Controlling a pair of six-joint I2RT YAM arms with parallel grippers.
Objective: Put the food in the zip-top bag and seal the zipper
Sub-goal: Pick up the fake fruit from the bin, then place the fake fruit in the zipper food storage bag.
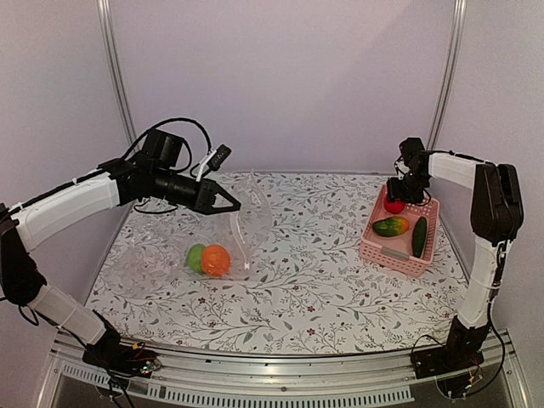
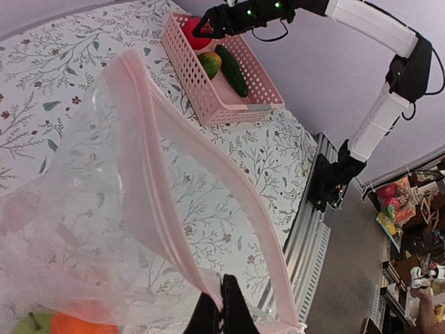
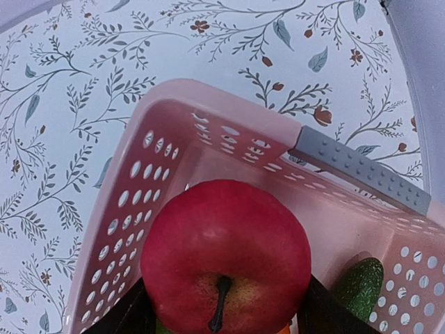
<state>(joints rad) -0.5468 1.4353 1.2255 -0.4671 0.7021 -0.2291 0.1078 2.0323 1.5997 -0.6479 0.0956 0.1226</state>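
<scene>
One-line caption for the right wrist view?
Right gripper with fingers flanking the red apple in a corner of the pink basket.

Quick headcount:
- arms: two, left arm (image 1: pixel 68 204) + right arm (image 1: pixel 493 200)
- claws: two, one per arm, left claw (image 1: pixel 234 204) + right claw (image 1: pixel 393 199)
- toy fruit: five total
- apples: two, red apple (image 3: pixel 226 254) + green apple (image 1: pixel 195 257)
- orange (image 1: pixel 216 260): one
- mango (image 1: pixel 390 226): one
- cucumber (image 1: pixel 419 236): one
- split: two pieces in bag, three in basket
- zip-top bag (image 2: pixel 139 209): one
- pink basket (image 1: pixel 395 255): one
- floral surface (image 1: pixel 323 280): one
</scene>
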